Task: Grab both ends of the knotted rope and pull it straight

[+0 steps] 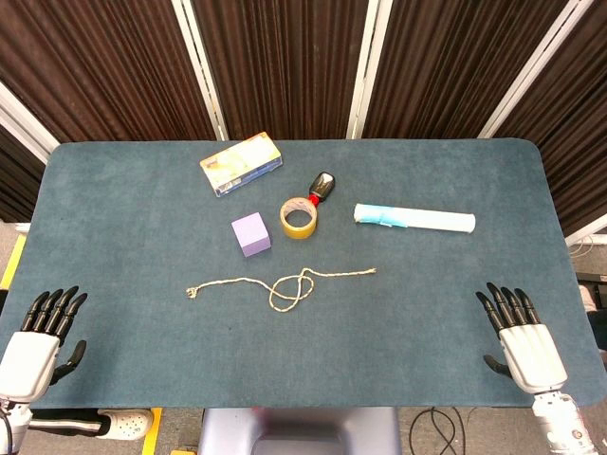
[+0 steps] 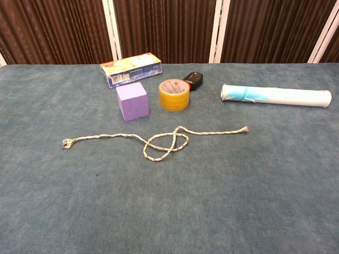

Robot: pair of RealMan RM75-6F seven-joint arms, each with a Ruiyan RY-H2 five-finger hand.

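A dark teal surface [image 1: 114, 218] fills both views, with brown curtains behind it. Near its middle lies the knotted rope [image 1: 285, 284], pale and thin, stretched roughly left to right with a loose open loop at its centre. Its left end [image 1: 191, 293] and right end [image 1: 372, 271] both lie free on the surface, well apart from each other, which leaves each within reach of the hand on that side.

The robot's left hand [image 1: 43, 332] hovers over the near left edge, fingers extended and slightly apart, holding nothing. The right hand [image 1: 520, 334] mirrors it at the near right edge, also spread and empty. Both are well apart from the rope, so the grasp appears not yet begun. Neither hand shows in the chest view.

Behind the rope sit 5 unrelated things: a purple cube [image 1: 250, 234], a roll of yellow tape [image 1: 298, 218], a small black and red object [image 1: 322, 187], a printed box [image 1: 241, 163] and a white tube [image 1: 414, 220].
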